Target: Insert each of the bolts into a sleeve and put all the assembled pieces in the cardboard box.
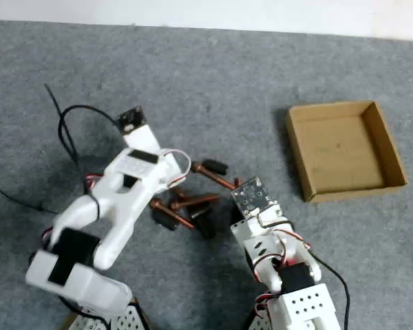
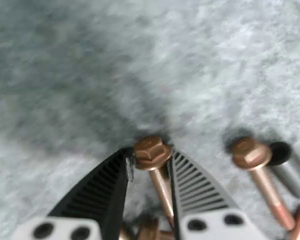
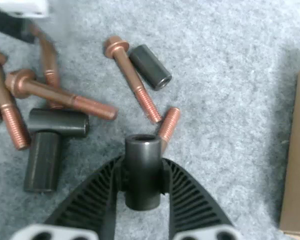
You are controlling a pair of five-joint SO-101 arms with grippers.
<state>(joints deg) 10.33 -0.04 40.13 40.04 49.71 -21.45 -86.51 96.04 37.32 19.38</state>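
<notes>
Closest in, the right end effector [image 3: 142,165] is clamped on a dark sleeve [image 3: 142,175], gripped around its middle with the open bore facing away from the wrist. That's a good grip, because the mouth is left free to take a bolt.

Over to the left end effector [image 2: 150,159]: it's pinched in on a copper bolt [image 2: 152,150] just under the hex head, with the shank running back between the fingers [image 2: 195,190]. To my eye the threaded end points toward the wrist, so this arm will likely have to turn before thread can meet bore.

The job now is lining them up. Bring the two axes onto one line, start the thread tip dead centre in the mouth, then slide it slowly until the flange seats. The sleeve arm should hold firm so nothing gets pushed off line.

Just past the grippers, the pile waits on the grey desk [image 1: 227,82]: a loose bolt [image 3: 132,80] touching a short sleeve [image 3: 150,66], another bolt [image 3: 60,95] across two sleeves [image 3: 57,122].

Farthest out, well apart from the pile, sits the cardboard box [image 1: 341,148], with no assembled pieces in it yet.
</notes>
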